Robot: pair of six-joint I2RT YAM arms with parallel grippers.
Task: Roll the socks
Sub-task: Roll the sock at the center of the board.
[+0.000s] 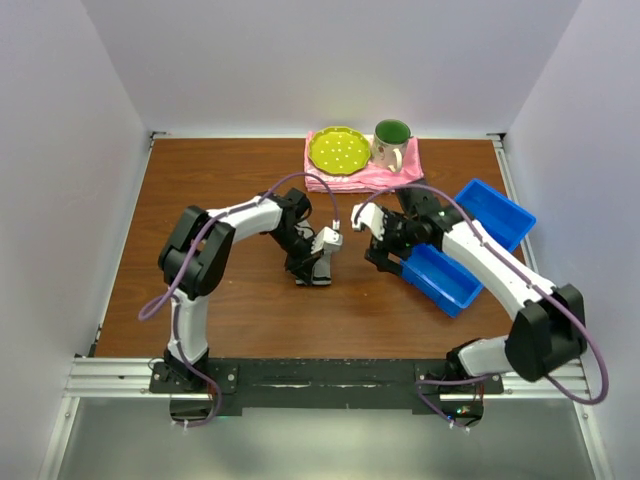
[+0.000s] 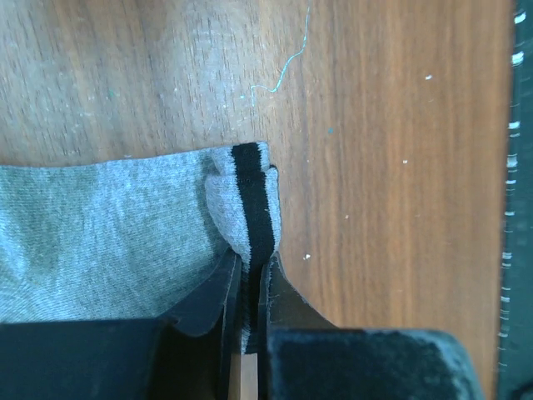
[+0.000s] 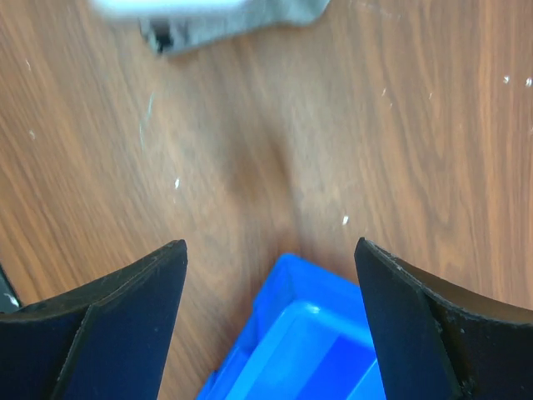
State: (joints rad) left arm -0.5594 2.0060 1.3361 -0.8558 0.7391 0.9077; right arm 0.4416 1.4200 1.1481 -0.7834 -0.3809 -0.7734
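Grey sock (image 2: 100, 225) (black-striped), blue bin (image 3: 308, 350)

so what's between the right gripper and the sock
In the right wrist view, only bare table lies between the open right gripper and the sock. A blue bin corner sits beneath the gripper itself.

Left jaws tight, right jaws wide
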